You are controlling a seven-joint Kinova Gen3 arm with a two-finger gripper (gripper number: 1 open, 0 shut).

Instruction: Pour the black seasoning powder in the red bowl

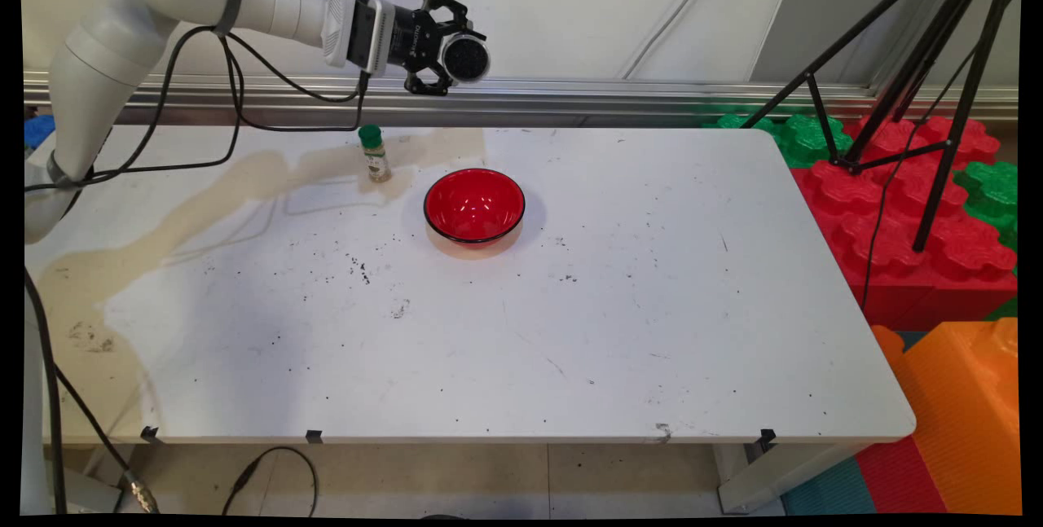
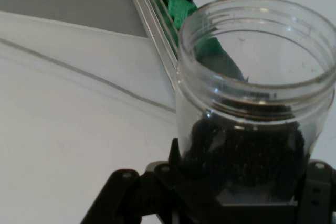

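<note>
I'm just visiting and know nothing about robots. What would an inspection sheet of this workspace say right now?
Surface: white table, with a tan stain on its left part and dark specks.
Things: clear jar, open, dark grains inside, held high above the table; red bowl, looks empty; small bottle with green cap, upright, left of the bowl.
Clutter: nothing seen.
Gripper: gripper shut on the jar, pointing sideways.
Cables: black cables hanging from the arm.
Surroundings: wall behind; black tripod and big toy blocks on the right.

End effector [image 1: 446, 54] raised, horizontal, clamped.
</note>
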